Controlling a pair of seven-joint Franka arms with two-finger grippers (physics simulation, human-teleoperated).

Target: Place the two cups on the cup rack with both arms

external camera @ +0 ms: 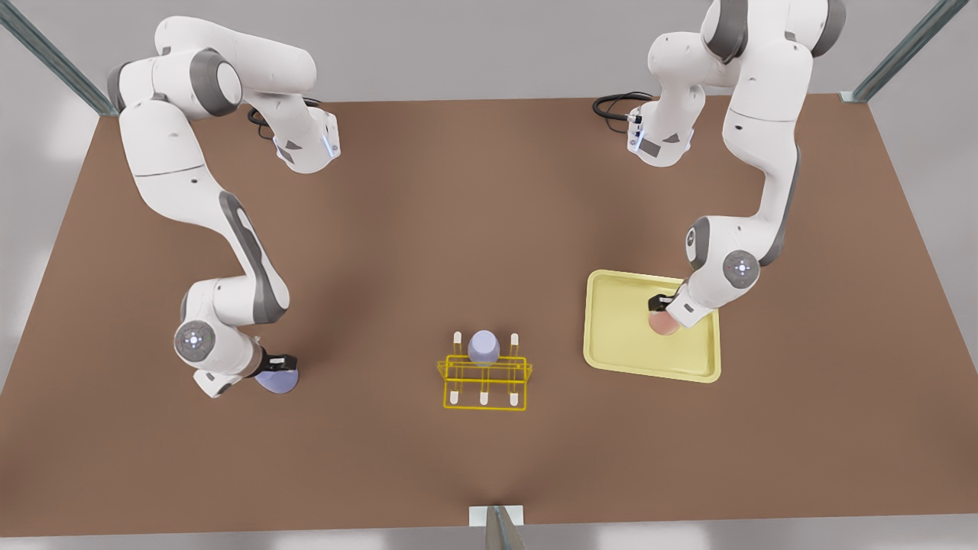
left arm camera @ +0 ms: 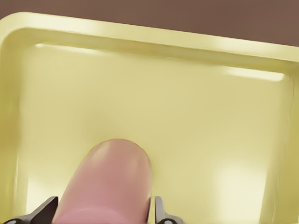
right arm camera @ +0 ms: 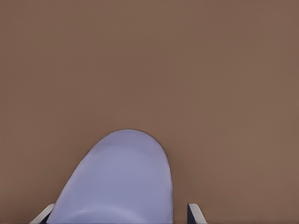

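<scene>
The salmon-pink cup stands on the pale-yellow tray at the front view's right. My left gripper is shut on it, a dark finger pressing each side. At the front view's left, the periwinkle-blue cup sits on the brown table. My right gripper straddles it and is open, with a gap showing beside one finger. The yellow wire cup rack stands at the table's middle front, between the two arms.
A greyer-lavender cup sits upside down on a back peg of the rack. The tray's raised rim surrounds the pink cup. Bare brown table lies between the arms. A grey post stands at the front edge.
</scene>
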